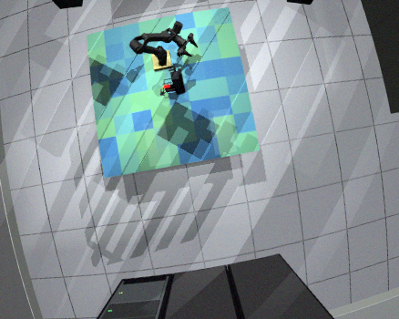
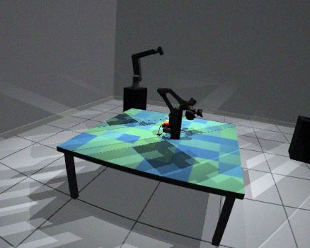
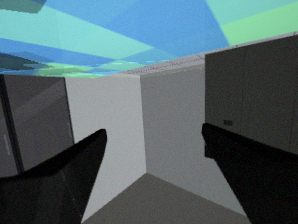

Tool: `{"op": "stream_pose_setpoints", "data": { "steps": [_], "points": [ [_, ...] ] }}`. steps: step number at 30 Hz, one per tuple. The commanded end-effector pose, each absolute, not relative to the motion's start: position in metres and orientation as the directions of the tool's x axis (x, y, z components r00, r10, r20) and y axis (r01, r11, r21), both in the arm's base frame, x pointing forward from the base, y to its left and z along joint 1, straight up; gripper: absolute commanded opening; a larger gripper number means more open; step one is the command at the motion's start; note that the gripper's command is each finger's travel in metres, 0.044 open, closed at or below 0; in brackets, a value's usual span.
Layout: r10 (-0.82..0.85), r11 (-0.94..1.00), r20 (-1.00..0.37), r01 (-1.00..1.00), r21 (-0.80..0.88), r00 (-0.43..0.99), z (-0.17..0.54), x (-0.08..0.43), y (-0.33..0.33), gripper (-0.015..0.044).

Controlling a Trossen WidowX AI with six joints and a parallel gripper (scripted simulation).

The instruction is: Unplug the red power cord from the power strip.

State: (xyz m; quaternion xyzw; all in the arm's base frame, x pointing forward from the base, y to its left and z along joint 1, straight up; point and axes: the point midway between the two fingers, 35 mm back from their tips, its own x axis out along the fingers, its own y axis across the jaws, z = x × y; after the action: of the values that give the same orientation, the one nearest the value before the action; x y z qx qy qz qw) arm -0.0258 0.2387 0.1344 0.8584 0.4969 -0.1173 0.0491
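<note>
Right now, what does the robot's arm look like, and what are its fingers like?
The arm is dark, almost black all over, made of slim straight links joined at chunky rounded joints. It stands on a tan square base plate. The gripper has two fingers, both plain matte black, thick at the back and narrowing toward blunt tips. No markings, stickers or loose cables show on it.

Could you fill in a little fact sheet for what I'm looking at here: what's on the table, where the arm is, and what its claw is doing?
Table: blue and green patchwork top, dark legs
Arm: black, mounted on the table
Claw: open, holding nothing, raised off the table, apart from the plug
Red plug: beside a dark block near the arm's base
Plug in or out: too small to tell
</note>
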Motion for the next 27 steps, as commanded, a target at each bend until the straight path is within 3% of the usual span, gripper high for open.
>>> {"op": "stream_pose_setpoints", "data": {
  "steps": [1, 9, 27],
  "points": [
    [0.841, -0.503, -0.251, 0.864, -0.036, 0.479, 0.135, -0.026, 0.239, 0.0374],
    [0.812, -0.567, -0.288, 0.803, -0.186, 0.507, 0.140, -0.015, 0.253, 0.0164],
    [0.721, -0.670, -0.389, 0.434, -0.603, 0.574, 0.159, 0.031, 0.293, 0.0160]
  ]
}}
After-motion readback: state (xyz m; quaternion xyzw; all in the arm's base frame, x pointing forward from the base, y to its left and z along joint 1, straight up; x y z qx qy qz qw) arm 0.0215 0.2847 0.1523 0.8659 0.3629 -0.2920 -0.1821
